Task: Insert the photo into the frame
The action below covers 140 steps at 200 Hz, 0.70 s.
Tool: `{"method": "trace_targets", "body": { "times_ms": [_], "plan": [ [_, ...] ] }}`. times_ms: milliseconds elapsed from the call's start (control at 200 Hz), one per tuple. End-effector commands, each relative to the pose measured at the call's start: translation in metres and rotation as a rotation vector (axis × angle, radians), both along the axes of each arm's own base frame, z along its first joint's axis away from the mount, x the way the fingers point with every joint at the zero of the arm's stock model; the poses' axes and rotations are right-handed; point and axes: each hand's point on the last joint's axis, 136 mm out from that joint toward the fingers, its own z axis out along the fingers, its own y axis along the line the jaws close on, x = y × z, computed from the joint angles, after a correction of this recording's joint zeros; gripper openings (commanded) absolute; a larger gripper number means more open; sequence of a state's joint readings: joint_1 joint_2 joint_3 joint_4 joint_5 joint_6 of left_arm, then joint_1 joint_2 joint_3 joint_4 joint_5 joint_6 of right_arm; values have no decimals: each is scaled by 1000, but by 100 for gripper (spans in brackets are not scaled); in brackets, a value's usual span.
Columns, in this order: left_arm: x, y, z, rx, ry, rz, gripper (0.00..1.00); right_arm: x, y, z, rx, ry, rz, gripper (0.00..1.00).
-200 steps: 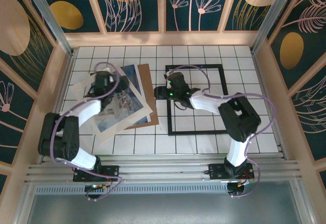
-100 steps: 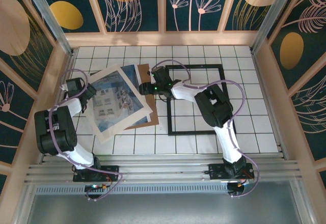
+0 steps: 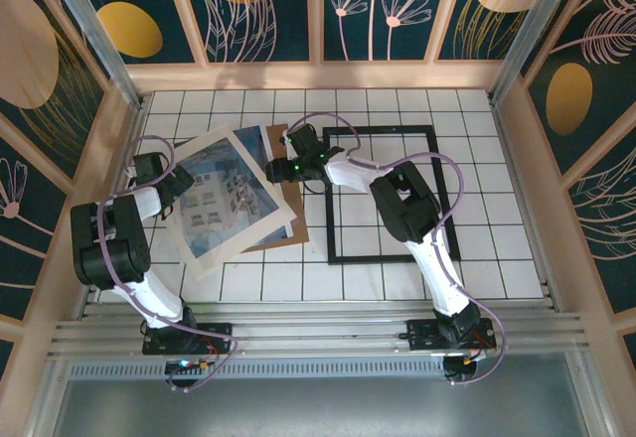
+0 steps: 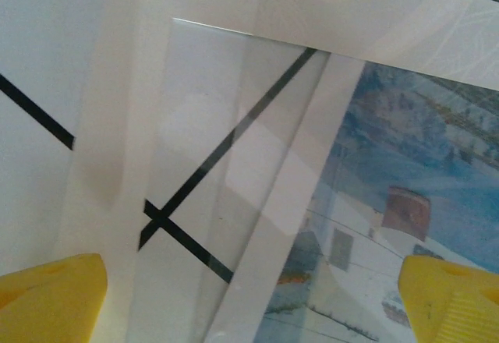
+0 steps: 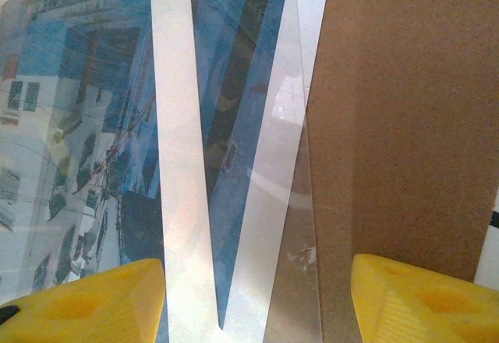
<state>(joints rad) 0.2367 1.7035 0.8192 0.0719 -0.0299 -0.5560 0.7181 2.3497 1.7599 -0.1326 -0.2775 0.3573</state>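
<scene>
The left gripper point(image 3: 159, 173) sits at the tiled white table's point(image 3: 477, 119) left edge. Its yellow fingers point(image 4: 51, 296) are spread wide and hold nothing, poised over the left rim of a clear sheet point(image 4: 203, 125). The blue paper photo of whitish buildings point(image 3: 221, 195) lies just beside it in the left half, skewed under a white cut-out mat border point(image 3: 248, 240). The right gripper point(image 3: 276, 169) hovers at the stack's right edge, its fingers point(image 5: 413, 300) parted, gripping nothing, straddling the photo's edge and the plain brown backing board point(image 5: 390, 125). The thin black rectangular frame point(image 3: 435, 199) lies empty in the right half, near the board. Bare tiles run along the far, right and near edges.
</scene>
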Motion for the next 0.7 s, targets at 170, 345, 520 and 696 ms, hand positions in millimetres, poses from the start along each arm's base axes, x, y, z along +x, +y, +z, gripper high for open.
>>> {"method": "trace_targets", "body": {
  "times_ms": [170, 345, 520, 696],
  "plan": [
    [-3, -25, -23, -140, 0, -59, 96, -18, 15, -10, 45, 162, 17, 63],
    [-1, -37, -28, -199, -24, -88, 96, -17, 20, 6, 134, 208, 16, 61],
    [5, -50, -25, -266, -62, -125, 96, -15, 15, 24, 213, 217, 2, 61],
    [13, -65, -18, -330, -105, -177, 95, -16, 2, 45, 239, 173, -1, 62]
  ]
}}
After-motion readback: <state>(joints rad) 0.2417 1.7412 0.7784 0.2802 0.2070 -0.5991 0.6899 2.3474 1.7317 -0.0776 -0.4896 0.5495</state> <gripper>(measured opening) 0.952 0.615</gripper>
